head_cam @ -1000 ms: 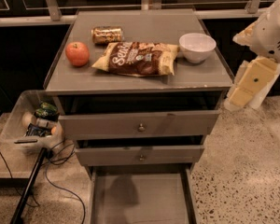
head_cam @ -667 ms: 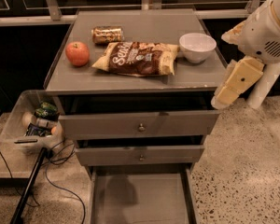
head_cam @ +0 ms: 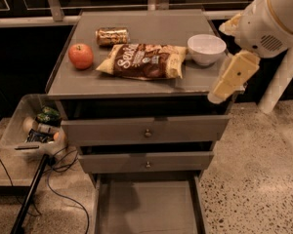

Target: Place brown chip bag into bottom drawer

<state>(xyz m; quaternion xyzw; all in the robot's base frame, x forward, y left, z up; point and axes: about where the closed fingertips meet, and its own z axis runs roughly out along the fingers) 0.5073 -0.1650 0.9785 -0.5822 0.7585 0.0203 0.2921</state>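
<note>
The brown chip bag (head_cam: pixel 144 61) lies flat in the middle of the grey cabinet top (head_cam: pixel 146 23), its white lettering facing up. The bottom drawer (head_cam: pixel 149 211) is pulled out at the foot of the cabinet, and its flat grey floor is bare. My gripper (head_cam: pixel 219 92) hangs from the white arm (head_cam: pixel 268 18) at the cabinet's front right corner. It is to the right of the bag, apart from it, and just to the right of the white bowl. It holds nothing that I can see.
A red apple (head_cam: pixel 81 55), a gold-brown can (head_cam: pixel 112 35) and a white bowl (head_cam: pixel 206 48) share the top with the bag. Two higher drawers (head_cam: pixel 146 130) with round knobs are slightly ajar. A clear bin (head_cam: pixel 31 126) and cables lie on the left, and a white post (head_cam: pixel 283 77) stands on the right.
The arm and gripper have moved left, from beside the cabinet's right side to its front right corner. The bag and the drawers have not moved.
</note>
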